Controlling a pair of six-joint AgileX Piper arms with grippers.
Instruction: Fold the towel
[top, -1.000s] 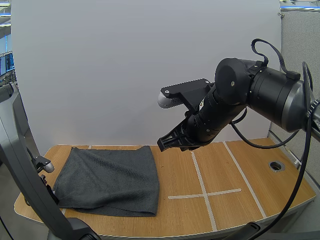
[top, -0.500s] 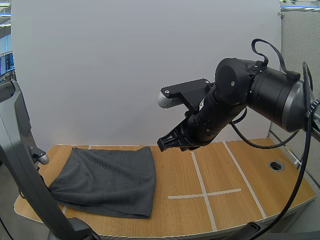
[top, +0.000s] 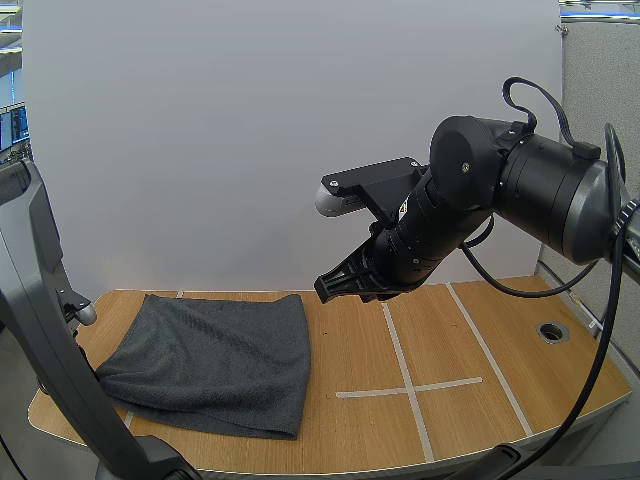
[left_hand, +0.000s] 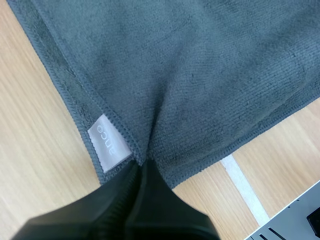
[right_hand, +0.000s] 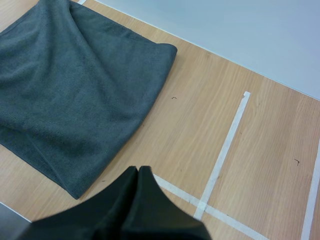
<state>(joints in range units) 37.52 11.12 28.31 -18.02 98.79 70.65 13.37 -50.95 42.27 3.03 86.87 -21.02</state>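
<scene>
While left gripper pinches the hem of a dark-grey terry towel, right gripper — jaws pressed together — hangs above tape-marked wooden table.

We were in a robotics lab set up inside an office. Our right arm hung over a wooden table marked with white tape lines and fitted with a cable grommet. A plain white board screened the far side. A grey partition stood beside it, monitor screens glowed past the board, and strip lights ran overhead.
</scene>
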